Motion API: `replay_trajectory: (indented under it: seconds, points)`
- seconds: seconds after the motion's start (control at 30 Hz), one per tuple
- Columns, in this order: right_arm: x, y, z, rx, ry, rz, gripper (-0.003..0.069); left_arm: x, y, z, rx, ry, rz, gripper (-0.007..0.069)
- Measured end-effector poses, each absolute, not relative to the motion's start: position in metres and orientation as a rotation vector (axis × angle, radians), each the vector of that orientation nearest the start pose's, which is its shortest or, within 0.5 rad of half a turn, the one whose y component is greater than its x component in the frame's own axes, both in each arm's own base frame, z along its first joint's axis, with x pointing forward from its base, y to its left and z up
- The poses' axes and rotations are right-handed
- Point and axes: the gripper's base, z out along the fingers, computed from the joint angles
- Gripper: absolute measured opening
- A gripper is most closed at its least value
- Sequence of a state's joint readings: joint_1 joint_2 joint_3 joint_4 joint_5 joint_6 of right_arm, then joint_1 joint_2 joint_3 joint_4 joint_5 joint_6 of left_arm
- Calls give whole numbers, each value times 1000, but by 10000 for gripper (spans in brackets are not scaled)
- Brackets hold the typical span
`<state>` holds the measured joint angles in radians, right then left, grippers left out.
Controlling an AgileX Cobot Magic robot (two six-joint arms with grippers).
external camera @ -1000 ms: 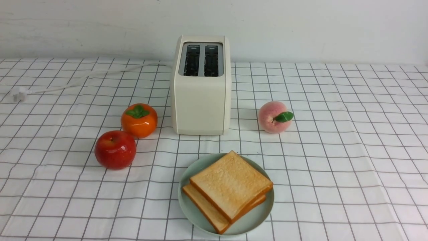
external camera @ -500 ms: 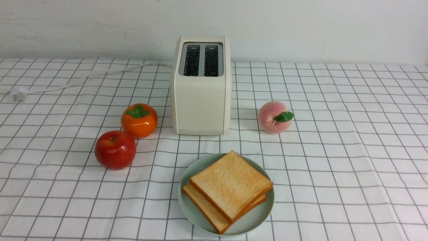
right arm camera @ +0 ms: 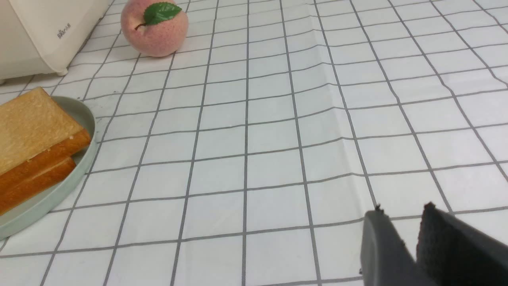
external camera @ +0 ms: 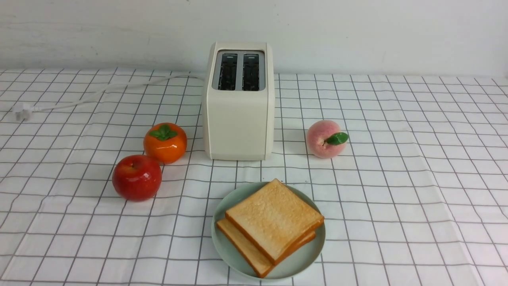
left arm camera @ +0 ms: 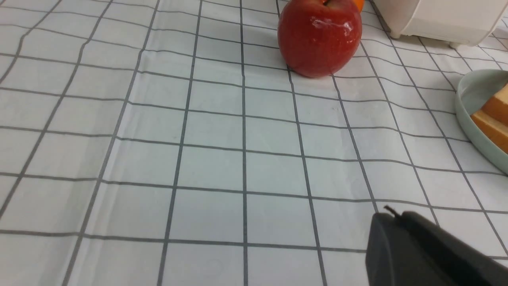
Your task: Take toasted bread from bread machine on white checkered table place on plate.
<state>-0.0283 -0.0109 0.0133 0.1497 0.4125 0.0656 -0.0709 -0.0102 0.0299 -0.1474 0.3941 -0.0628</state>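
Note:
Two slices of toasted bread (external camera: 274,216) lie stacked on the mint-green plate (external camera: 303,260) at the front of the white checkered table (external camera: 397,198). Behind them stands the cream bread machine (external camera: 238,119), both slots dark with nothing in them. No arm shows in the front view. In the left wrist view my left gripper (left arm camera: 391,214) is shut with nothing in it, low over the cloth, with the plate's rim (left arm camera: 468,95) and the toast (left arm camera: 492,127) off to one side. My right gripper (right arm camera: 401,209) stands open by a narrow gap with nothing in it, well apart from the toast (right arm camera: 31,127).
A red apple (external camera: 137,177) and an orange persimmon (external camera: 165,142) sit left of the toaster. A pink peach (external camera: 325,139) sits to its right. The toaster's white cord and plug (external camera: 24,111) trail off to the far left. A pale wall (external camera: 357,31) closes the back.

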Motion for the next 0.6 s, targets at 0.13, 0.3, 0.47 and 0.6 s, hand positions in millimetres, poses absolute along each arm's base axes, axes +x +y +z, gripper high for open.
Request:
replay_trajectory:
  seconds: [0.13,0.3,0.47,0.6]
  points:
    - [51,4,173,178,1889,176,158,52,-9,169,-83,1898,-237,4]
    - [51,4,173,178,1889,176,158,52,-9,169,-83,1898,-237,8]
    - [51,4,173,178,1889,176,162,52,-9,169,-83,1898,-237,15]
    - [51,4,173,178,1889,176,168,52,-9,169,-83,1898,-237,20]
